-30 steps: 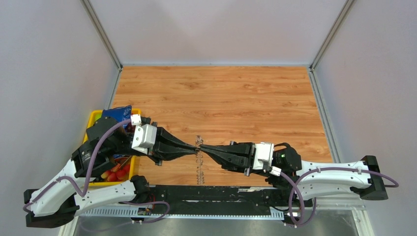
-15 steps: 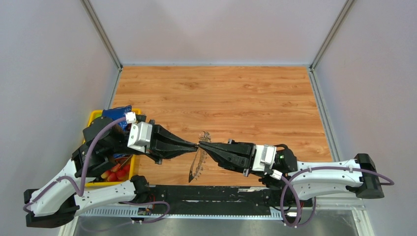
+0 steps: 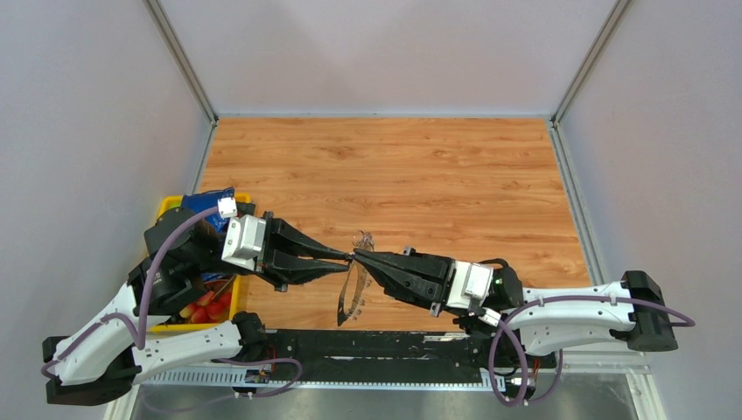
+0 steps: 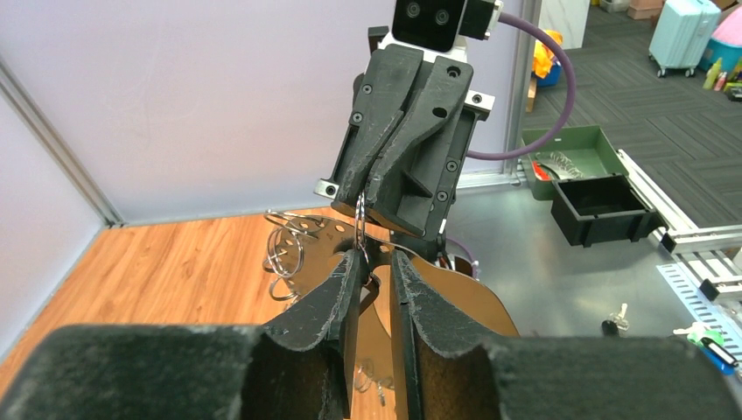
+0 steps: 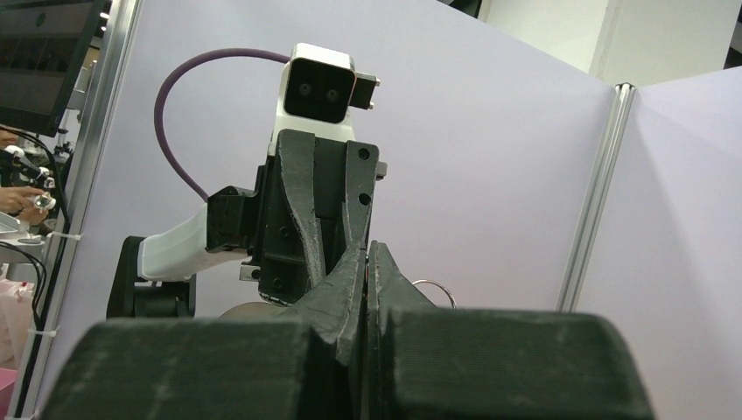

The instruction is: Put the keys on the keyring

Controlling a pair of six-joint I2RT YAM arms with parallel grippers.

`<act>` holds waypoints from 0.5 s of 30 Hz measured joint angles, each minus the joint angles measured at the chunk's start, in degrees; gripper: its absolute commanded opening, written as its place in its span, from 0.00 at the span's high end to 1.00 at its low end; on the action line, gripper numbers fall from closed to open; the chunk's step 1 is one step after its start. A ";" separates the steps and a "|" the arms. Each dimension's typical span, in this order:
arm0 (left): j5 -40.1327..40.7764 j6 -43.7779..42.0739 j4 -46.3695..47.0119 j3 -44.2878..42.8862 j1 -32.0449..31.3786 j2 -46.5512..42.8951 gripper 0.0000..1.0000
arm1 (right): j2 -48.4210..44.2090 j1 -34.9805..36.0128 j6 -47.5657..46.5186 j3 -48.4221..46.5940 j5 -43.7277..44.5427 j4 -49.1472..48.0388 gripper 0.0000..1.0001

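My right gripper (image 4: 361, 203) clenched the keyring (image 4: 360, 223); left gripper (image 4: 374, 267) sat slightly parted around it, grip unclear to me.

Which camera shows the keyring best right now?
Left wrist. Top external shows the keyring nearly edge-on, partly hidden by the right tool, which pinches its top. Left wrist shows a short stretch of wire at that tool's tips, plus the broad brown holed plate and its small loops. Right wrist hides nearly all of it behind its own fingers.

1. We see a wooden table (image 3: 394, 166) with a bare plank-grain top.
2. We find a yellow bin (image 3: 166, 207) at its left edge.
3. A black rail (image 3: 376, 343) lines its near edge.
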State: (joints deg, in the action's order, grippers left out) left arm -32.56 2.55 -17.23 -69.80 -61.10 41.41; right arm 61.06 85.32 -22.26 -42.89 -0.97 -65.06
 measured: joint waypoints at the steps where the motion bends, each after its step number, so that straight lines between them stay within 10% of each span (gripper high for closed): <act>1: -0.02 0.15 0.20 0.00 0.00 0.02 0.74 | 0.28 0.00 -0.13 0.09 -0.02 -0.68 1.00; 15: -1.73 2.38 3.89 0.39 0.07 1.05 0.73 | 4.96 0.02 -2.84 0.28 -1.62 -11.28 1.00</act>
State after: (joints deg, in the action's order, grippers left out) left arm -34.28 4.93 -13.34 -69.41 -61.04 42.46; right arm 66.02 85.34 -25.10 -42.61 -2.59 -76.34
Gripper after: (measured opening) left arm 0.272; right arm 0.005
